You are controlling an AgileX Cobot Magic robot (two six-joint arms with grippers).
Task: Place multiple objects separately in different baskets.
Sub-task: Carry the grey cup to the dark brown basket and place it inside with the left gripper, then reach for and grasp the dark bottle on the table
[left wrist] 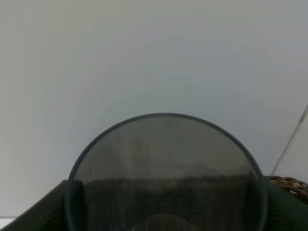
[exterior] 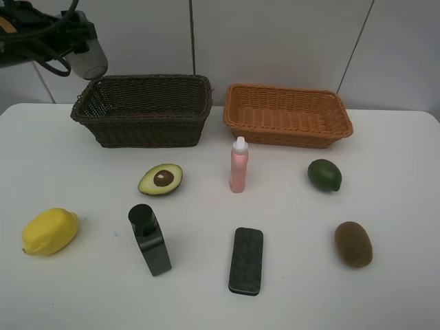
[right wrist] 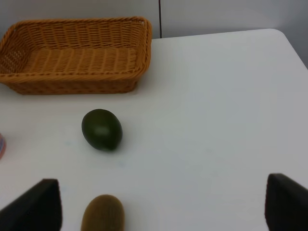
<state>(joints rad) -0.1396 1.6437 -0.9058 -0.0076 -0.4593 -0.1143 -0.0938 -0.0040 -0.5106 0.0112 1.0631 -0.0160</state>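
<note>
Woven wicker: deep dark brown basket [exterior: 141, 130], shallow orange-tan basket [exterior: 289, 137]. Smooth grey cup [exterior: 91, 58], round rim, clamped in left gripper [exterior: 77, 38] above dark brown basket's 10 o'clock corner. Right gripper [right wrist: 161, 207] spread wide, empty.

Both baskets look like woven wicker, rough and ribbed: the dark basket [exterior: 141, 110] a dull brown, the orange basket [exterior: 287, 115] with a slight sheen. I read the bench [exterior: 405, 295] as smooth, matt white. The lemon [exterior: 49, 232] looks waxy and dimpled, the green fruit [right wrist: 101, 129] smooth and faintly glossy, the kiwi [exterior: 353, 243] dull and fuzzy. The pink bottle [exterior: 238, 168] seems smooth plastic, the black bottle [exterior: 149, 239] glossy plastic. The eraser [exterior: 246, 260] has a matt, felt-like face. The cup [left wrist: 166, 154] is translucent grey with a smooth rim.
</note>
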